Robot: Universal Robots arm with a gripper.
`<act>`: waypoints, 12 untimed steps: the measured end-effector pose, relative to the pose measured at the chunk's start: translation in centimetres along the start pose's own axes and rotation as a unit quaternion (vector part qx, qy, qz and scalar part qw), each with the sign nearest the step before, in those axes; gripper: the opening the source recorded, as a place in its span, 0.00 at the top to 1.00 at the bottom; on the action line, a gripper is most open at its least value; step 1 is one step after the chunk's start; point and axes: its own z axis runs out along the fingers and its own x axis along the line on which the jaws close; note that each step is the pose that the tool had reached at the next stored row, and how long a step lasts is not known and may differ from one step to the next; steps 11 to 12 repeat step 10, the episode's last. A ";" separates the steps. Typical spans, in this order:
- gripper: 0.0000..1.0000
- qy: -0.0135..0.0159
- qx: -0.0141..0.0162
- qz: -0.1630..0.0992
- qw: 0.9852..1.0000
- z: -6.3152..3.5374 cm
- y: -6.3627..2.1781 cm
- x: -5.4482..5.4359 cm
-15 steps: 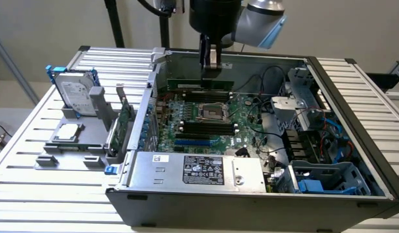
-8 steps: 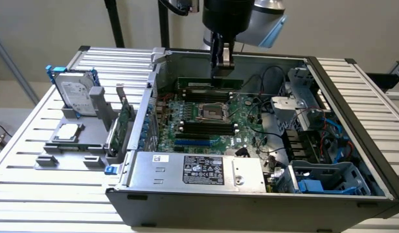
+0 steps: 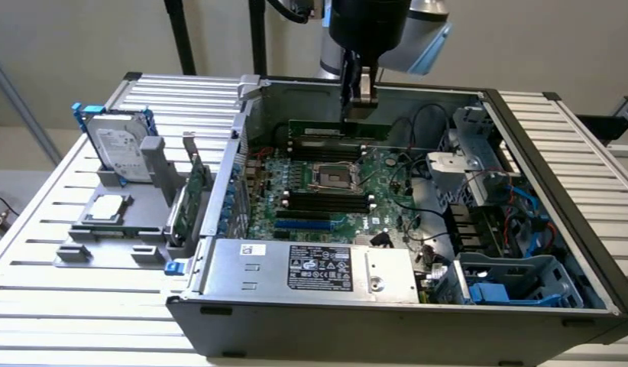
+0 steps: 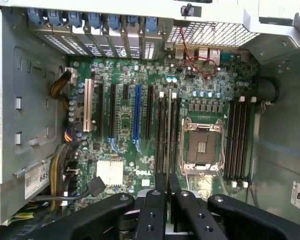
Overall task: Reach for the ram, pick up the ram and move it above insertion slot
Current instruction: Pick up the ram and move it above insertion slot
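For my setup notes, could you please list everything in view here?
computer case: one, grey, open on the slatted table.
motherboard: one, green, inside the case.
ram: one, green, gripped above the motherboard's far slots.
hard drive: one, silver with blue rails, upright in a grey stand at the exterior view's left.
expansion card: one, green, upright beside the case.
end effector: one, black, shut on the ram.

Green ram (image 3: 340, 131) level above the motherboard (image 3: 325, 187)

Jaws pinching the ram (image 4: 167, 150) edge-on, motherboard (image 4: 140, 120) below, empty CPU socket (image 4: 201, 146) beside it
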 end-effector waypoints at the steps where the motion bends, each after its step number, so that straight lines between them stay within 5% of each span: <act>1: 0.87 0.000 0.000 0.001 1.000 0.00 -0.01 0.0; 12: 0.87 0.000 0.000 0.002 1.000 0.00 -0.02 0.0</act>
